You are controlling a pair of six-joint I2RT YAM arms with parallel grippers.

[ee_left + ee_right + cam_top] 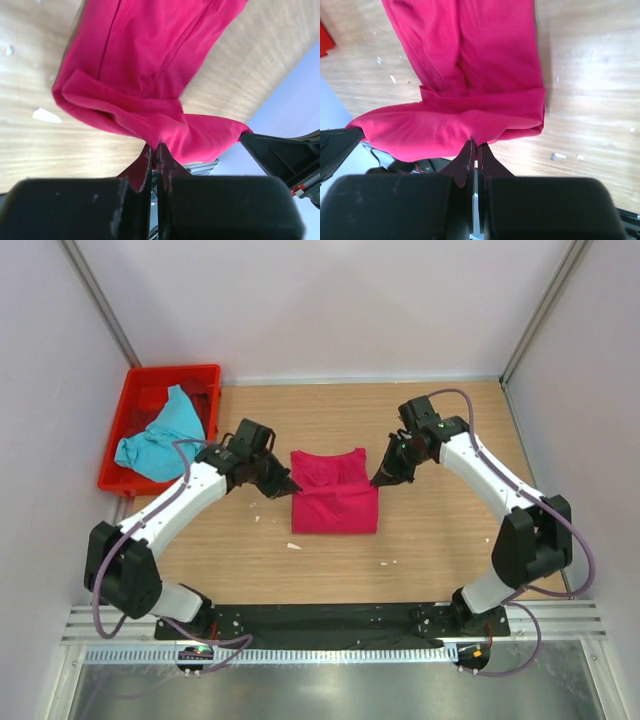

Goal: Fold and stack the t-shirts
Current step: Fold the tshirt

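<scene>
Left gripper [289, 486] and right gripper [379, 480] each pinch a side edge of the magenta t-shirt [335, 500] spanning between them. Risk: shallow bite slips, or uneven travel skews the fold. Turquoise t-shirt [158, 436] waits outboard of left gripper, in crate [170, 372].

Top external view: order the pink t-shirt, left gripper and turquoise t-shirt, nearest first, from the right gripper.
1. Pink t-shirt: centre, held by the right gripper.
2. Left gripper: on the shirt's left edge.
3. Turquoise t-shirt: far left, in the red crate.
</scene>
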